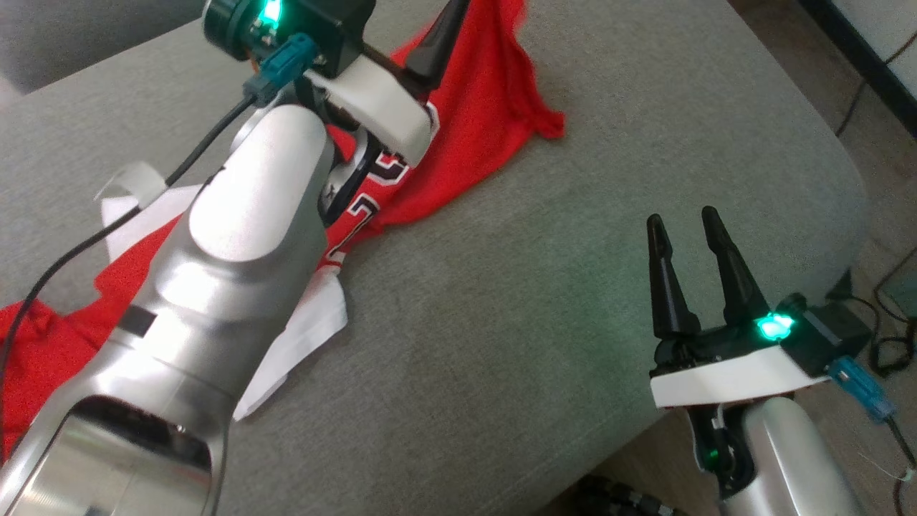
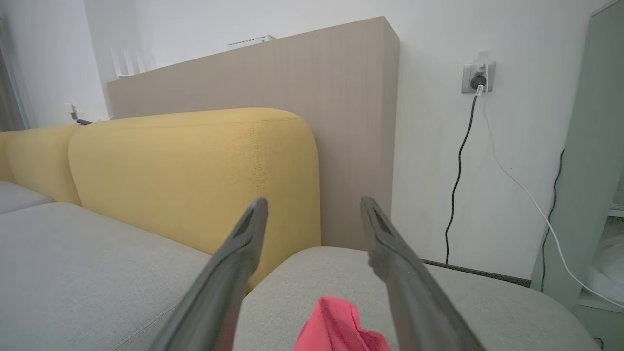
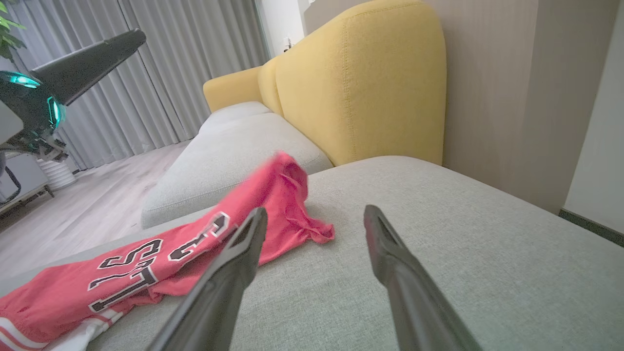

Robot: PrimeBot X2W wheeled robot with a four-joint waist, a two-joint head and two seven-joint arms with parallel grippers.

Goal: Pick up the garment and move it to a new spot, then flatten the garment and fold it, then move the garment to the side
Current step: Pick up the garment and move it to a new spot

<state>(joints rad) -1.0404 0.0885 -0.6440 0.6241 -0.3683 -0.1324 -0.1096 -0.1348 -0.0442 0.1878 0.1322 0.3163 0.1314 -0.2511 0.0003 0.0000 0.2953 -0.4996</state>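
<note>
The garment (image 1: 469, 136) is a red jersey with white trim and black lettering. It lies crumpled in a long strip on the grey sofa cushion (image 1: 573, 236), running from the lower left to the top middle of the head view. My left arm reaches over it. My left gripper (image 2: 314, 202) is open with nothing between its fingers, and a red fold of the garment (image 2: 336, 326) lies just below them. My right gripper (image 1: 691, 222) hovers open over bare cushion to the right of the garment (image 3: 195, 248), apart from it.
A yellow backrest (image 2: 195, 175) rises behind the cushion, with a beige panel (image 2: 341, 97) and a white wall behind it. Cables (image 2: 460, 161) hang from a wall socket. The cushion's rounded edge (image 1: 852, 186) drops to the floor at the right, where more cables (image 1: 888, 344) lie.
</note>
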